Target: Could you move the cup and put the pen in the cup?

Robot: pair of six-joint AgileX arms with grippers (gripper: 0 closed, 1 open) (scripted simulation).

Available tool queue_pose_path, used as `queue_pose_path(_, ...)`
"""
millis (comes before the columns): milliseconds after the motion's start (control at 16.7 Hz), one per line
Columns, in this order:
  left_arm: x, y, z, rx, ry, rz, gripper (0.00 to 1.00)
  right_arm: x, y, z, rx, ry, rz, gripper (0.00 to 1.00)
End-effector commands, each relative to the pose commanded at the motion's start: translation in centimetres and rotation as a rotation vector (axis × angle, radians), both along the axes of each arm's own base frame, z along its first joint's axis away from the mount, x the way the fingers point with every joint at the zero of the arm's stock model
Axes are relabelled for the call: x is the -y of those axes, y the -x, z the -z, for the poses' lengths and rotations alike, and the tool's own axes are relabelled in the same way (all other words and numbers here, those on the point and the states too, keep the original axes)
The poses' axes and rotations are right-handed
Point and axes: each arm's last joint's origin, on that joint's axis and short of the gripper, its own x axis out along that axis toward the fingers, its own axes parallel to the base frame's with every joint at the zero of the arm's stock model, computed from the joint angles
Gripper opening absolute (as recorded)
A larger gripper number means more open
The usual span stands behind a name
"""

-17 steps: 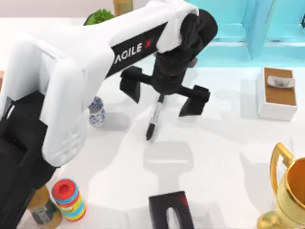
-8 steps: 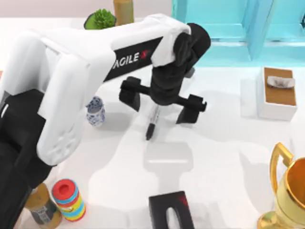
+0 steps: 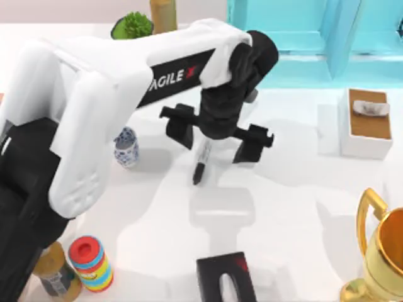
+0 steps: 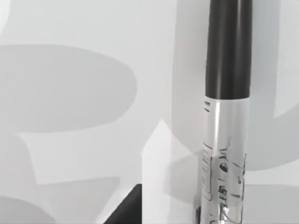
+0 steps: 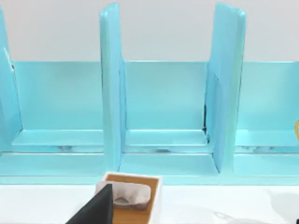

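Since half a second ago, left gripper (image 3: 216,133) narrowed its still-parted fingers astride the pen (image 3: 201,161); cup (image 3: 126,146) stands left of it; arm reads "AGILE X"; right gripper (image 3: 228,284) parked, jaw state unclear

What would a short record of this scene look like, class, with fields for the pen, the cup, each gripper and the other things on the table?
pen: pen lies flat on the table, not in the cup
cup: cup stands upright, left of the pen
left gripper: left gripper open, fingers straddling the pen's upper end
right gripper: right gripper parked at the near edge
others: gold trophy at right, white box, striped cylinder
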Motion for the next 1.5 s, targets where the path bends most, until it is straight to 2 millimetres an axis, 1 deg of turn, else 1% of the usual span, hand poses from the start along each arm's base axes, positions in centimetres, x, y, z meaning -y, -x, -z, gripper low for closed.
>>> queue_pose_path(420, 0.0, 0.0, 0.0, 0.000, 0.000, 0.000, 0.02, 0.0, 0.0, 0.0, 0.000, 0.000, 0.000, 1.00)
queue_pose_path(480, 0.0, 0.0, 0.0, 0.000, 0.000, 0.000, 0.00, 0.0, 0.0, 0.0, 0.000, 0.000, 0.000, 1.00)
queue_pose_path(900, 0.0, 0.0, 0.0, 0.000, 0.000, 0.000, 0.00, 0.0, 0.0, 0.0, 0.000, 0.000, 0.000, 1.00)
queue_pose_path(960, 1.0, 0.5, -3.1, 0.023, 0.083, -0.001, 0.00, 0.0, 0.0, 0.0, 0.000, 0.000, 0.000, 1.00)
queue_pose_path(1080, 1.0, 0.9, -3.5, 0.024, 0.083, -0.001, 0.00, 0.0, 0.0, 0.0, 0.000, 0.000, 0.000, 1.00)
queue_pose_path(1200, 1.2, 2.1, -4.9, 0.022, 0.083, -0.003, 0.00, 0.0, 0.0, 0.0, 0.000, 0.000, 0.000, 1.00)
queue_pose_path(1320, 1.3, 3.9, -7.0, 0.021, 0.082, -0.004, 0.00, 0.0, 0.0, 0.0, 0.000, 0.000, 0.000, 1.00)
queue_pose_path(1500, 1.2, 7.2, -10.3, 0.023, 0.084, -0.005, 0.00, 0.0, 0.0, 0.0, 0.000, 0.000, 0.000, 1.00)
